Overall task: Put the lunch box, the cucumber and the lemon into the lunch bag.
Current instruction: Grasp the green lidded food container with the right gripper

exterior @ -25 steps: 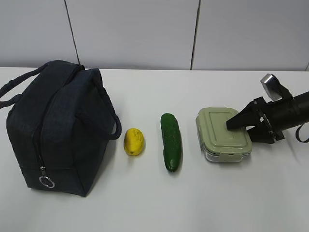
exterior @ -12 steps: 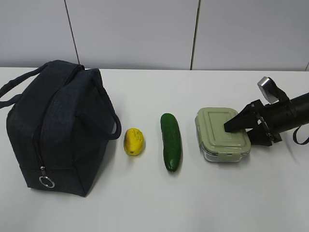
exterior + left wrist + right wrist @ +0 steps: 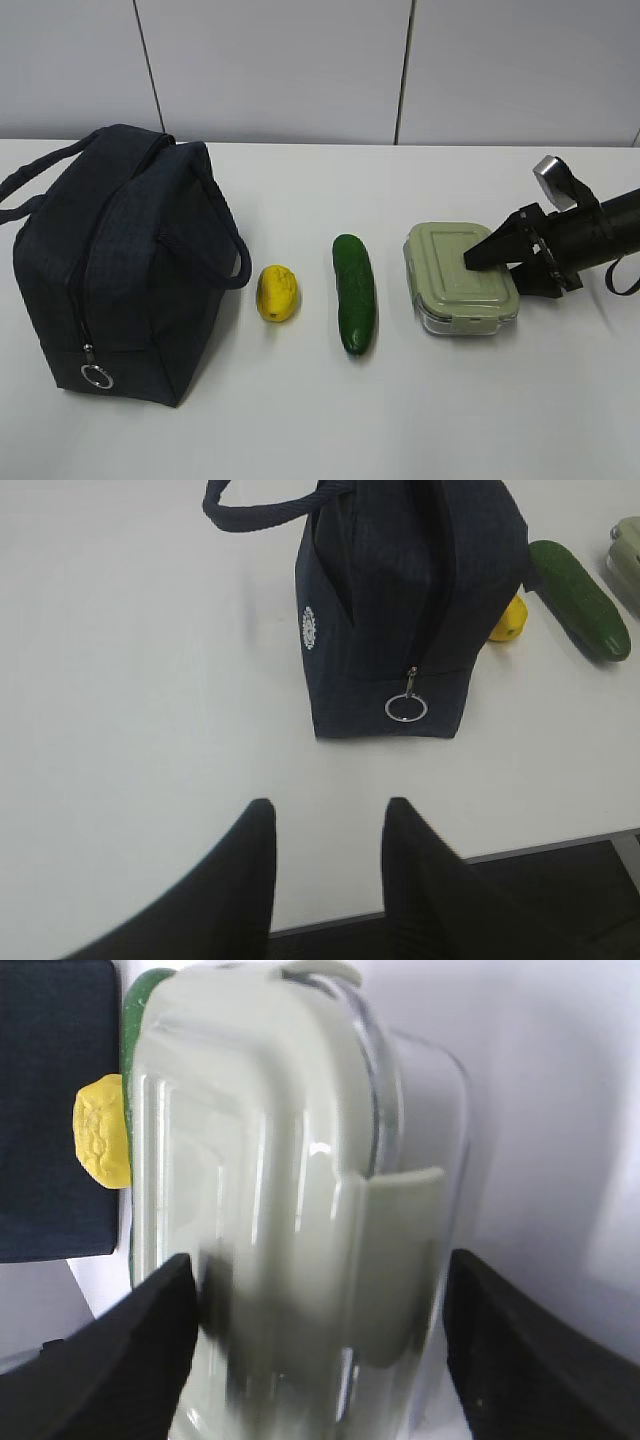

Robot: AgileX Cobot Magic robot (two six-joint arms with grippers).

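Note:
The lunch box [image 3: 455, 275], clear with a sage-green lid, lies on the table at the right. My right gripper [image 3: 490, 268] is open around its right end; in the right wrist view the box [image 3: 270, 1160] fills the gap between the spread fingers of the gripper [image 3: 315, 1260]. Left of the box lie the cucumber [image 3: 355, 293] and the lemon [image 3: 278, 292]. The navy lunch bag [image 3: 110, 260] stands at the far left with its zipper open. My left gripper [image 3: 325, 805] is open and empty, in front of the bag [image 3: 400, 590].
The bag's metal ring pull [image 3: 97, 376] hangs low on its front end, facing my left gripper. The table's front edge [image 3: 560, 842] runs just below the left fingers. A white wall stands behind the table.
My right gripper has hardly moved and is still around the lunch box's right end. Bag, lemon and cucumber have not moved.

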